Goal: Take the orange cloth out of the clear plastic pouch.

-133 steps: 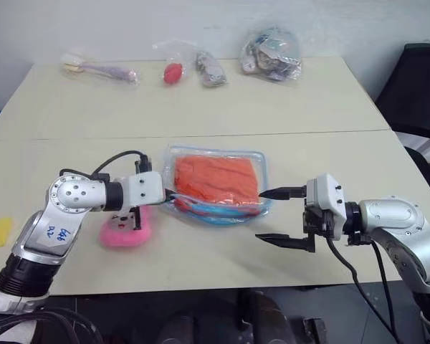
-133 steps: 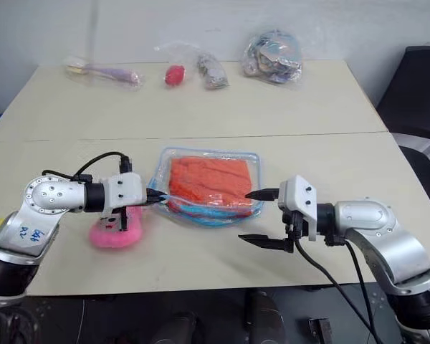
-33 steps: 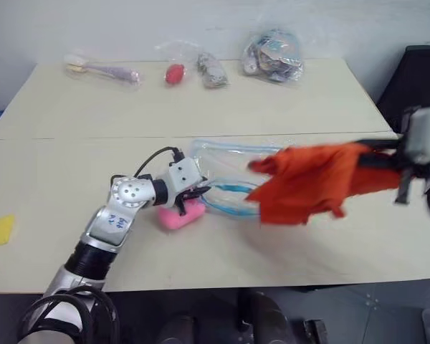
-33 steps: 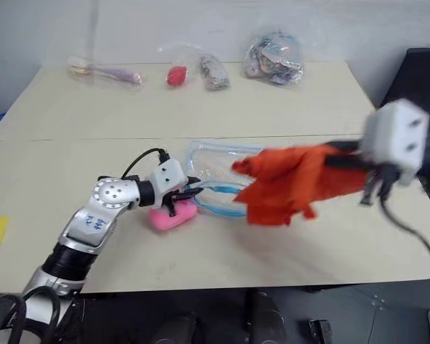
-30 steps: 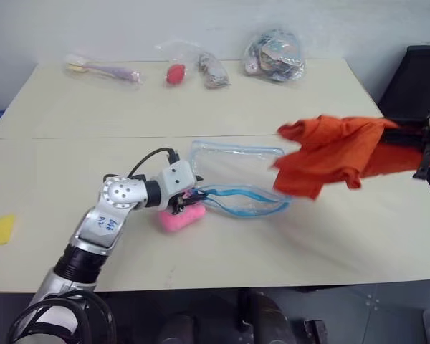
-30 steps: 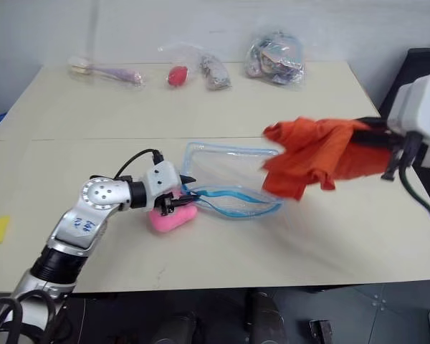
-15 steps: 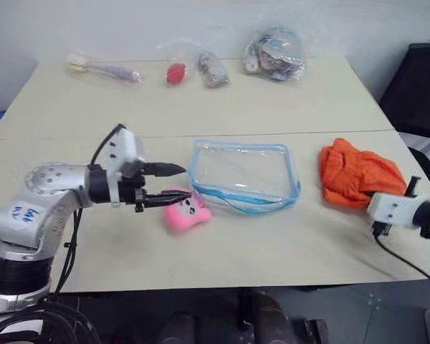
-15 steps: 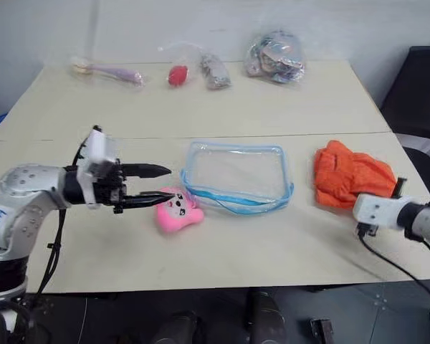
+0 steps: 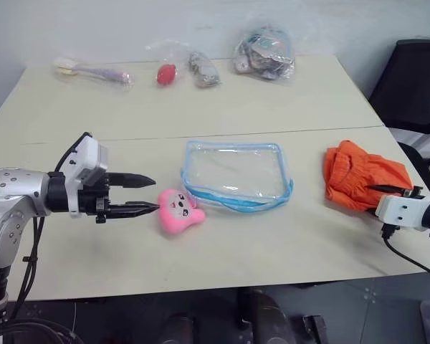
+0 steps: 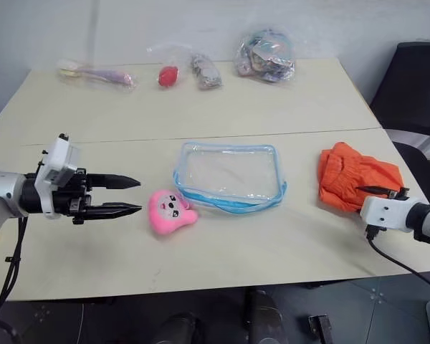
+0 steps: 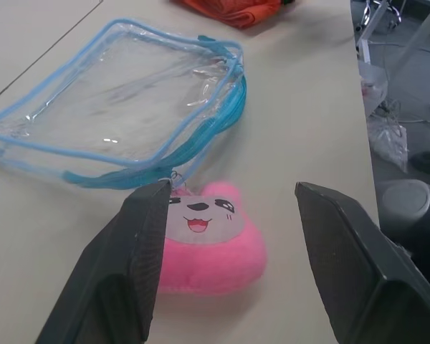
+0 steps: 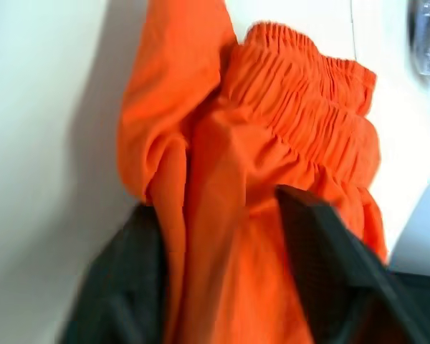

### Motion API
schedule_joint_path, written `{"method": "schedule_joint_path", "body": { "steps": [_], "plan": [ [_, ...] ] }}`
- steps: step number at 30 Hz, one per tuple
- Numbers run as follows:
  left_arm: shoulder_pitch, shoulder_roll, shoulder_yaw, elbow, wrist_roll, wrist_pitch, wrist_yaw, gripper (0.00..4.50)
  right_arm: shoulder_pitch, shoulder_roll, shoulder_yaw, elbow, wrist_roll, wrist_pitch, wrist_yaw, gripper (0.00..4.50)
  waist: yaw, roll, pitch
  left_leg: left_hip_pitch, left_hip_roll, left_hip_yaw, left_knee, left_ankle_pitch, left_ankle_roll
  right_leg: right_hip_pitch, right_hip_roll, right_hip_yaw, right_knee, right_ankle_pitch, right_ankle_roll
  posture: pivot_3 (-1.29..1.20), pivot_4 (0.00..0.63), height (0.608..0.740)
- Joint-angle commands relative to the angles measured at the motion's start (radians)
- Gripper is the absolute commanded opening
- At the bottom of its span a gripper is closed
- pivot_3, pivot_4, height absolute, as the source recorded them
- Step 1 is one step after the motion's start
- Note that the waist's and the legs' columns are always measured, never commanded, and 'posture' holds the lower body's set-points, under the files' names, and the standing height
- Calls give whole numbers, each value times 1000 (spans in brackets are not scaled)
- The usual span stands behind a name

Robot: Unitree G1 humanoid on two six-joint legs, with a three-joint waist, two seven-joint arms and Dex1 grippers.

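Since the orange cloth [image 9: 364,176] lay on the table between the spread fingers of the right pincer [image 12: 222,251], well away from the empty clear plastic pouch [image 9: 236,175], the job looked done, while the left pincer [image 11: 229,208], spread wide and empty, showed the pink toy [image 11: 208,244] just ahead up close.

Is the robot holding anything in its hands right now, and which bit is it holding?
Nothing is gripped. The left gripper hangs open near the pink plush toy. The right gripper's fingers stand apart around a fold of the orange cloth on the table.
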Motion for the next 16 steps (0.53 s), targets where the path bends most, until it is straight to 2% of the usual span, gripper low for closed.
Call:
{"method": "schedule_joint_path", "body": {
  "steps": [1, 3, 6, 9, 12, 16],
  "plan": [
    [3, 23, 47, 20, -5, -31, -10, 2937, 136, -58, -204, -224, 295, 373, 133, 3958, 7, 1, 0, -1, 0, 0, 0, 0, 0, 0, 0, 0, 0, 0, 0, 0, 150, 740],
    [-10, 24, 43, 29, -8, -36, -8, 2937, 260, -76, -340, -339, 411, 617, 187, 4470, 19, 1, 0, -1, 0, 1, 0, 0, 0, 1, 0, 0, 0, 0, 0, 0, 150, 740],
    [-43, 19, 21, 45, -5, -50, -7, 2937, 410, -61, -536, -448, 496, 840, 235, 4470, 30, 0, 0, -2, 0, 0, 0, -1, 1, 2, 0, -1, -1, 1, 1, 0, 150, 740],
    [-97, -3, -11, 64, -9, -53, 1, 2937, 508, -2, -709, -522, 576, 1034, 219, 4470, 43, 0, 0, -1, -1, 0, 0, -2, 2, 1, 1, -1, -1, 1, 2, 0, 150, 740],
    [-135, -19, -39, 81, -3, -59, 2, 2937, 564, 43, -780, -587, 607, 1150, 203, 4470, 45, 0, 0, -1, -2, 2, 0, -2, 3, 1, 1, -2, -1, 1, 2, 0, 150, 740],
    [-168, -30, -65, 107, 14, -73, -1, 2937, 589, 100, -794, -622, 582, 1186, 157, 4470, 44, -1, 0, 0, -2, 4, -1, -2, 3, 1, 2, -1, -1, 2, 3, 0, 150, 740]
  ]
}}
